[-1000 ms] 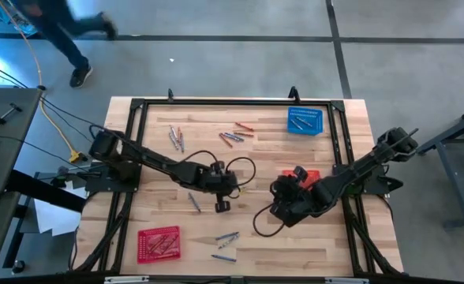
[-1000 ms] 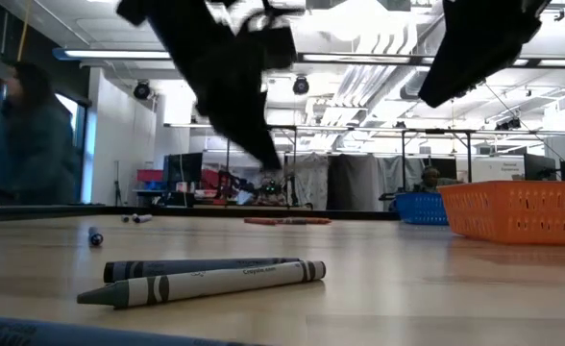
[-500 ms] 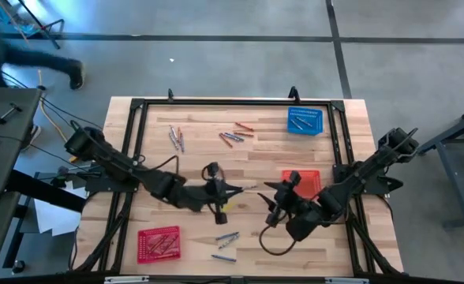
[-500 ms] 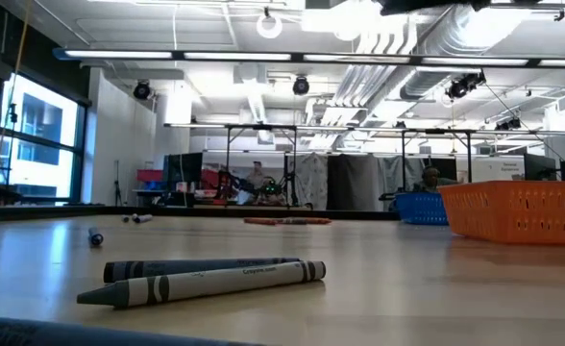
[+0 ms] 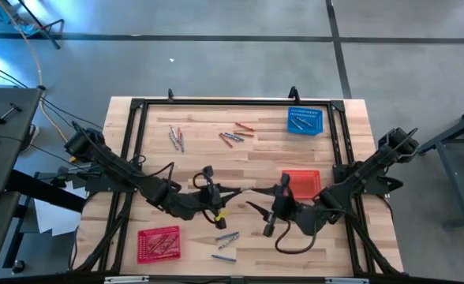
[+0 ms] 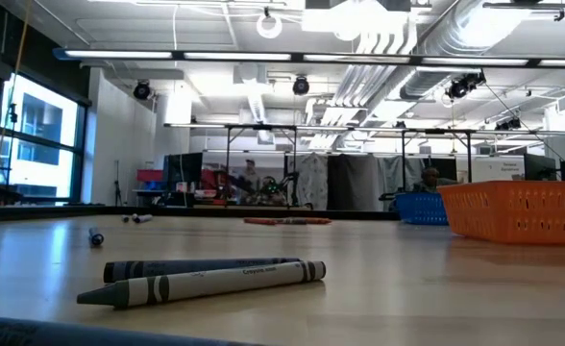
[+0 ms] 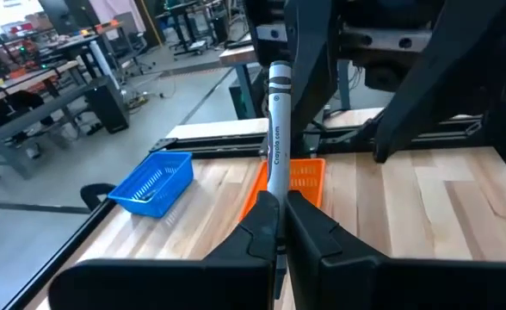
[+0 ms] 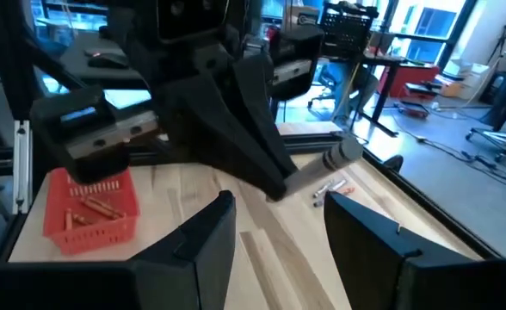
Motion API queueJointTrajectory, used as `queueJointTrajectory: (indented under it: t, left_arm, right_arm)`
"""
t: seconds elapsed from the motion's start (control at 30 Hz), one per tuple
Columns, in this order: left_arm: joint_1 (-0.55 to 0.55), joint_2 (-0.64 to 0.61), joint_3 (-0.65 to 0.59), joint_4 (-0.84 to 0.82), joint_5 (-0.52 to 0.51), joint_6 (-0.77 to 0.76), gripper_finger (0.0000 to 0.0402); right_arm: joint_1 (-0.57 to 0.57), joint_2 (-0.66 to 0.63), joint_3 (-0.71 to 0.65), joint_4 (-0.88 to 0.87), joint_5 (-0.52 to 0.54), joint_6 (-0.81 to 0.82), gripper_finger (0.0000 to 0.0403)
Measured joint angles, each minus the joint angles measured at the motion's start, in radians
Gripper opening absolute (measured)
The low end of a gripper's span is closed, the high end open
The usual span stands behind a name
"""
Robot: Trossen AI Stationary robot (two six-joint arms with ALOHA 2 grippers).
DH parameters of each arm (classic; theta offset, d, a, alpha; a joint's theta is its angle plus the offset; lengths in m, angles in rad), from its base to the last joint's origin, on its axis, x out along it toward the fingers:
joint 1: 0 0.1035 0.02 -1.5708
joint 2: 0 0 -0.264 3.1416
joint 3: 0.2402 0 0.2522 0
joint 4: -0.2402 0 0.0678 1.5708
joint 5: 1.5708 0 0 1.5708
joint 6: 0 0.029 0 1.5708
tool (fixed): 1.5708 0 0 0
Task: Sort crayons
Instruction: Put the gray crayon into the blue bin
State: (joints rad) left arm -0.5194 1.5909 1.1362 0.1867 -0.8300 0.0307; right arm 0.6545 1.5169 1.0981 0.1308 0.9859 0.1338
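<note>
My left gripper (image 5: 230,191) is above the table's middle, pointing level toward the right edge, shut on a grey crayon (image 7: 276,129). The crayon sticks out ahead of the fingers toward my right gripper; it also shows in the right wrist view (image 8: 335,159). My right gripper (image 5: 260,219) is open and empty just right of it, facing the left gripper (image 8: 253,164). Loose crayons lie flat on the table at the far side (image 5: 236,134), at the far left (image 5: 177,138) and near the front edge (image 5: 226,239). My left gripper pinches the grey crayon's near end (image 7: 274,196) between its two fingers. The fingers lie along the crayon, and most of its length stands free past their tips. The crayon is lifted clear of the table.
A blue basket (image 5: 304,120) with crayons stands at the far right. An orange-red basket (image 5: 301,181) stands right of my right gripper. A red basket (image 5: 159,243) with red crayons stands at the near left. Two grey crayons (image 6: 206,279) lie close to the low camera.
Both grippers have risen out of the low view. My left gripper has turned from pointing down at the table to level, pointing toward the right edge. My right gripper has gone toward the table's left and near edges, closer to the left gripper.
</note>
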Motion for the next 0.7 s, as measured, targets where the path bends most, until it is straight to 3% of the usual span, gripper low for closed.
queueJointTrajectory:
  t: [0.7]
  left_arm:
    - [-0.003, 0.034, 0.001, 0.062, 0.038, 0.007, 0.0000]
  right_arm:
    - [-0.066, 0.000, 0.000, 0.044, -0.081, -0.028, 0.0172]
